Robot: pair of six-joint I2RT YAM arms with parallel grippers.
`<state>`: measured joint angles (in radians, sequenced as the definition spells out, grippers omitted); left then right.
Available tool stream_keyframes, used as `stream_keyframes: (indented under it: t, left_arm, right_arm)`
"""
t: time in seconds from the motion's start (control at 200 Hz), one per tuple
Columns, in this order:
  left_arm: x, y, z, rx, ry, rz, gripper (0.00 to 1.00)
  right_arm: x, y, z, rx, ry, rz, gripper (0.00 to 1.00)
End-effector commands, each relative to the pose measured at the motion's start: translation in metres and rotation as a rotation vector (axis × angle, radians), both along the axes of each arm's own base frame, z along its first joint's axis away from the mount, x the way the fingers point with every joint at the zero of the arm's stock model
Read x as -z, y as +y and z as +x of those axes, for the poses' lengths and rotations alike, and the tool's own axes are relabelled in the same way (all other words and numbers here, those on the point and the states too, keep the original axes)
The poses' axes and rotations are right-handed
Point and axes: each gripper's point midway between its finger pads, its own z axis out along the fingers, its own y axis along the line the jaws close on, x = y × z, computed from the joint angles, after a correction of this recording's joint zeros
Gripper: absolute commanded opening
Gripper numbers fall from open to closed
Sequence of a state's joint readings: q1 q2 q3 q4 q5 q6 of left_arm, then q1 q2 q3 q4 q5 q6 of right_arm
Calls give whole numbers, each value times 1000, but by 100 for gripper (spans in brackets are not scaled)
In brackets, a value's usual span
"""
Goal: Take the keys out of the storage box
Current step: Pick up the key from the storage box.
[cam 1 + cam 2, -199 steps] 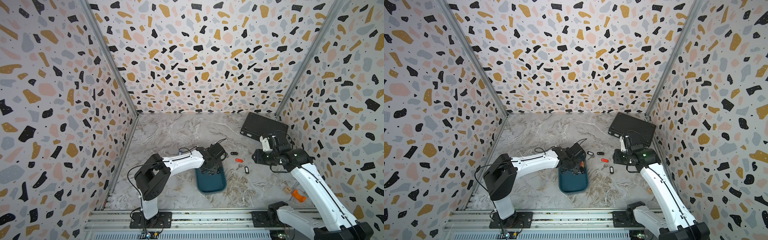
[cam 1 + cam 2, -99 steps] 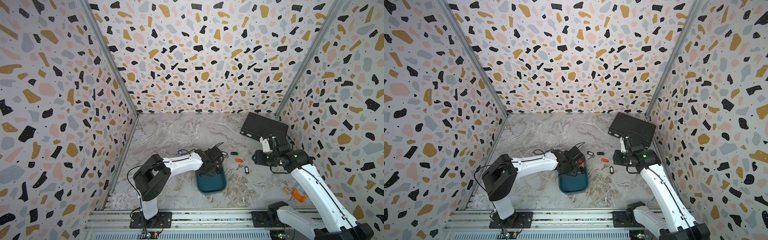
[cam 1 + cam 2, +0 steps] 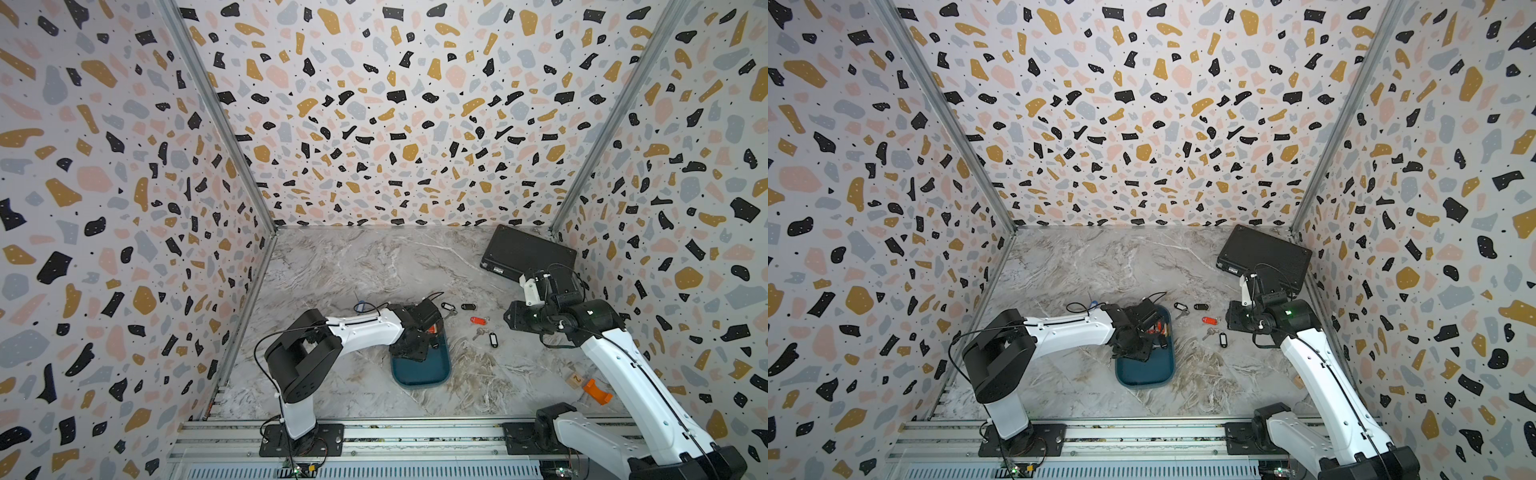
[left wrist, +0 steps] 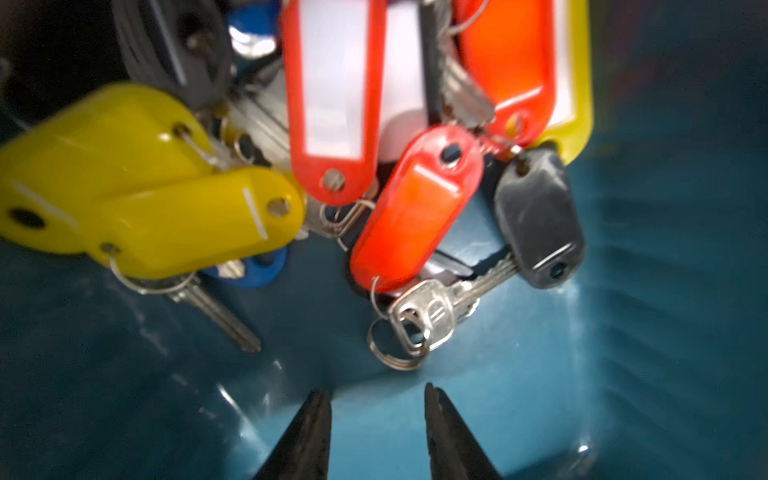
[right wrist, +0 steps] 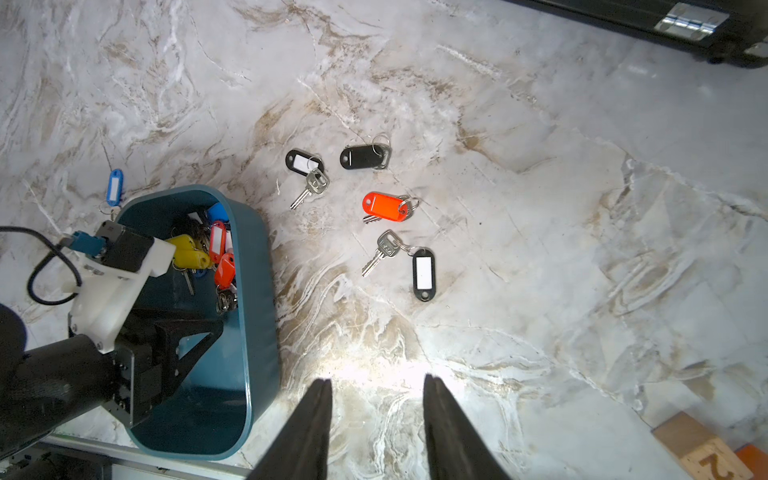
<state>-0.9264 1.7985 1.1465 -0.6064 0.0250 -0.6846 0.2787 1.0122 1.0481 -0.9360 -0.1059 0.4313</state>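
Keys (image 4: 415, 208) lie heaped inside the storage box (image 5: 254, 291), just ahead of our left pincer (image 4: 376, 390), whose tips stand apart over the bare teal floor, gripping nothing. Our right pincer (image 5: 376, 380) hangs above the surface (image 5: 540, 249), tips apart and empty; four tagged keys (image 5: 384, 206) lie loose ahead of it, outside the box. We see a blue-tagged key (image 5: 114, 187) just beside the box.

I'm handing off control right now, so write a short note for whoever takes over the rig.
Left tool: open, empty, inside the storage box, just short of the keys piled there.
Right tool: open, empty, above the table beside the box.
Done: five keys out on the table, four in a group, one blue-tagged key apart.
Left to do: empty the pile.
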Motion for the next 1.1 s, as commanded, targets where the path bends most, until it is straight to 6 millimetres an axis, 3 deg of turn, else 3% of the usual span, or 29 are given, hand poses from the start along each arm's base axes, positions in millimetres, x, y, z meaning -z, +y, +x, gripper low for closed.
stream_keyframes:
  t: [0.0,0.165,0.456,0.656,0.911,1.096]
  left_arm:
    - [-7,-8,5,38,-28,13,41]
    - [-8,-10,14,65,-48,53,40]
    - [9,-8,15,78,-22,109,31]
    - [13,-7,15,78,-12,129,17]
    - [-5,-2,16,66,-41,123,0]
    - [-33,2,19,53,-88,107,0]
  right_arm:
    - [-1,-2,-7,11,8,7,41]
    - [-1,-2,-7,11,9,7,41]
    - [0,-3,-7,11,9,4,41]
    - [-2,-3,-8,12,3,5,41]
    - [-2,-3,-8,11,4,6,40]
    - [-4,-2,-7,13,0,9,40]
